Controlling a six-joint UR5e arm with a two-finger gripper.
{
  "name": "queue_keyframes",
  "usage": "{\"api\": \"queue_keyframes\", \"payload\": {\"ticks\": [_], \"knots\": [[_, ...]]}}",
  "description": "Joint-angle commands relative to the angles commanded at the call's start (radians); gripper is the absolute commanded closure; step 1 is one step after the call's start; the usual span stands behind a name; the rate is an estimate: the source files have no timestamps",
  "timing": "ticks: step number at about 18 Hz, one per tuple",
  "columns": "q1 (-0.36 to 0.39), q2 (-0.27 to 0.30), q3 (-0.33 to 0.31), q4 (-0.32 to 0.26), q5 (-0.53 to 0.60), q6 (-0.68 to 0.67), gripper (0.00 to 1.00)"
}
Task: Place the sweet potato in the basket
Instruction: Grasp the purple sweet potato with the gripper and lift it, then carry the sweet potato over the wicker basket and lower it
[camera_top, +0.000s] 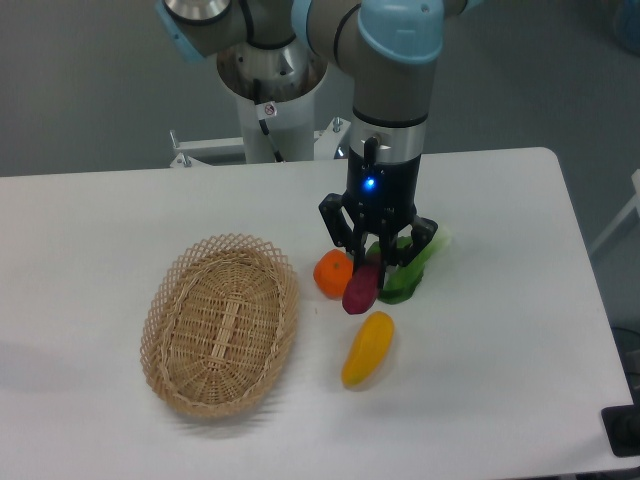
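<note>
Bench (500, 400): one, white, filling most of the frame.

Basket (165, 330): one, oval, light tan wicker with a looped lacy rim, lower left of the frame. Nothing lies in it.

Sweet potato (360, 289): one, magenta-purple, tapered, just right of centre. It stands steeply tilted, upper end between the gripper fingers, lower end pointing down toward the bench; whether that end touches the surface cannot be told. It is outside the basket, to its right, with bare bench between them.

Orange (333, 273): one, round, just beside the sweet potato on its left.

Yellow-orange fruit (368, 348): one, elongated, lying on the bench just below the sweet potato, apart from the gripper.

Green vegetable (408, 272): one, leafy with a paler end, lying right of the sweet potato and partly under the gripper.

Robot arm (395, 90): one, grey with light blue joint caps, coming down from the top of the frame. A small blue light glows on the black wrist section.

Gripper (372, 258): one, black, two-fingered, pointing down at a slant. The fingers are drawn in narrowly and clasp the upper part of the sweet potato.

Writing, brands, labels: none legible.
</note>
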Motion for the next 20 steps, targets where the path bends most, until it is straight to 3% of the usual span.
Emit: {"api": "queue_keyframes", "payload": {"ticks": [9, 13, 20], "knots": [[-0.038, 0.005, -0.018, -0.02, 0.027, -0.005, 0.67], [-0.139, 0.009, -0.026, -0.049, 0.118, -0.082, 0.67], [-0.34, -0.017, -0.143, 0.021, 0.236, -0.316, 0.67]]}}
